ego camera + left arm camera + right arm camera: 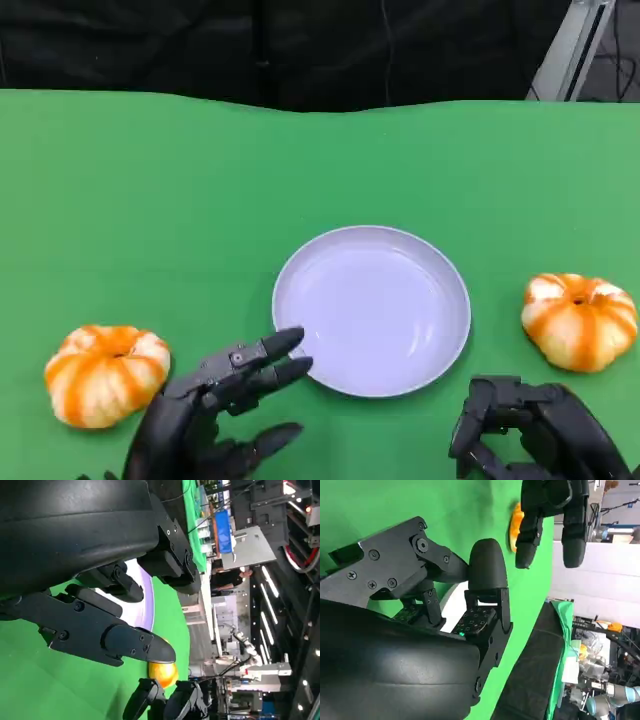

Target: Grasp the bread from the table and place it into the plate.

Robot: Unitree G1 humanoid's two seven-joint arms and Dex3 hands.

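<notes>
Table: green surface (150, 200), dark backdrop behind its far edge
Plate: pale lavender, round (440, 260), near table centre, nothing in it
Bread, left: orange-and-white pumpkin-shaped bun (105, 372) on the table, well left of the plate, just beside the left hand, not touched
Bread, right: second bun of the same kind (580, 320) on the table, right of the plate, apart from its rim, just beyond the right hand
Left hand: (215, 410) at lower left, fingers spread and extended toward the plate's near-left rim, tips close to or over the rim; contact cannot be told; holds nothing
Right hand: (530, 430) at lower right, fingers curled inward, nothing in them; near the right bun, not touching it
</notes>
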